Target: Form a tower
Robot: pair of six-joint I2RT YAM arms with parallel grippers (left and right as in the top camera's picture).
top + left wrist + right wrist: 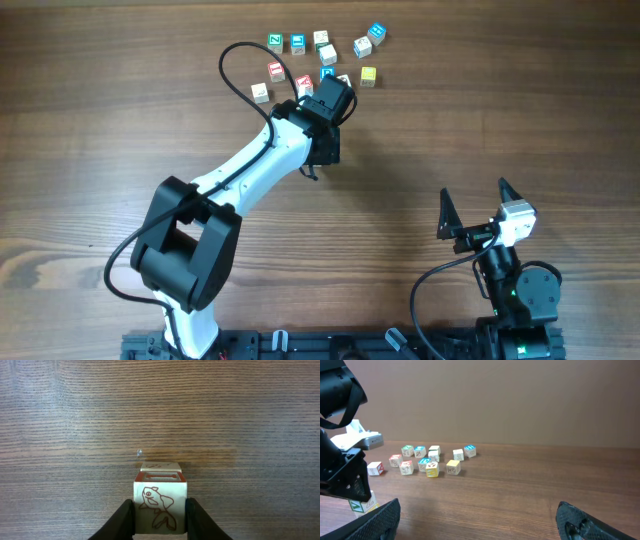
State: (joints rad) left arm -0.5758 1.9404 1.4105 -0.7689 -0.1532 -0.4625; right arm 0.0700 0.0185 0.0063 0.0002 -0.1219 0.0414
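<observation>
Tower (161, 491): upright on the table (520, 110), directly under the left gripper (160, 506); in the overhead view that gripper hides it.
Top cube: pale face with a red fish drawing, with a red-framed face next to it. More of the stack shows just beyond it in the left wrist view.
Tower, lower part (357, 506): white cube with a green marking, visible below the black gripper body in the right wrist view. The number of cubes in the stack cannot be told.
Left gripper: opening around the top cube. Its 2 fingers (122, 522) lie against opposite sides, with no gap visible.
Left arm (250, 160): white link, stretched from the base at the near left toward the far group of cubes. A black cable (232, 75) loops beside it.
Right gripper (477, 203): released, jaws spread wide, nothing between them. It is near the right base, well apart from the tower.
Loose cubes (322, 48): scattered singly on the table just beyond and beside the left gripper, with markings in red, green and blue.
Yellow cube (368, 75): single, on the table to the right of the left gripper, not touching it.
Background: plain tan wall (520, 400) behind the table in the right wrist view.
</observation>
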